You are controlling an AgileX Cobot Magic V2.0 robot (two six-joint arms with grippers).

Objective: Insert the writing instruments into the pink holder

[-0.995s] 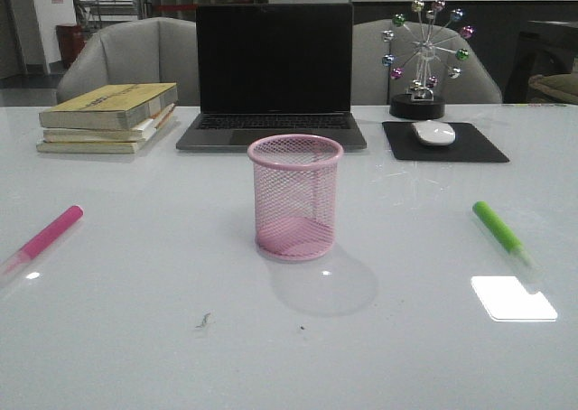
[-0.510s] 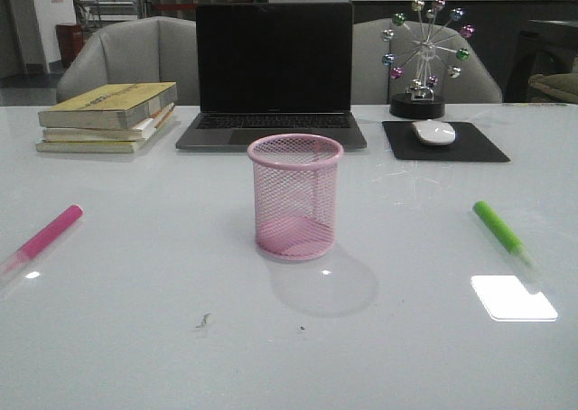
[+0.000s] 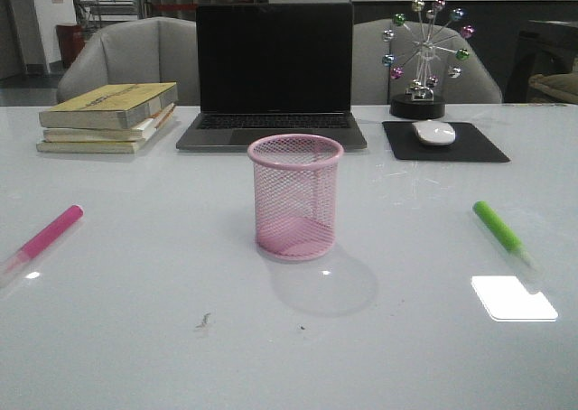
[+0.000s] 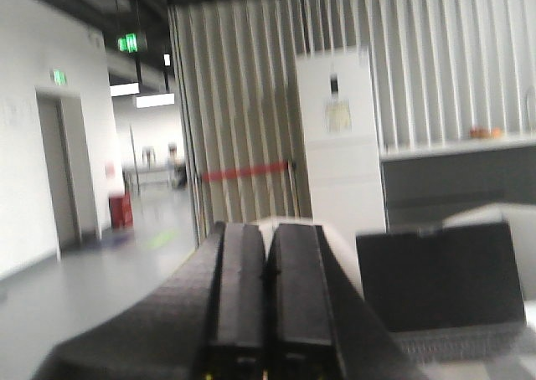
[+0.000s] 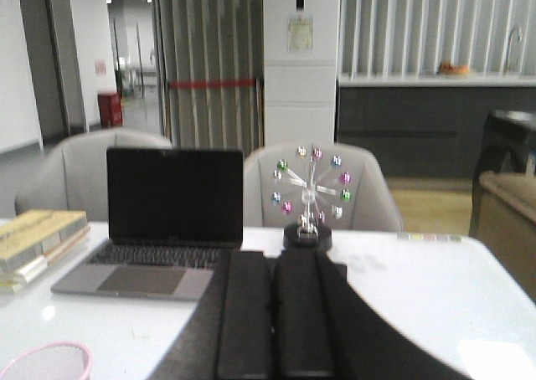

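The pink holder stands upright and empty mid-table in the front view; its rim also shows in the right wrist view. A hot pink marker lies flat at the table's left. A lime green marker lies flat at the right. Neither arm appears in the front view. My left gripper is shut with nothing between its fingers, raised and facing the room beyond the table. My right gripper is also shut and empty, pointing toward the laptop and ornament.
At the back of the table are a stack of books, an open laptop, a ferris-wheel ornament and a white mouse on a black pad. Two grey chairs stand behind the table.
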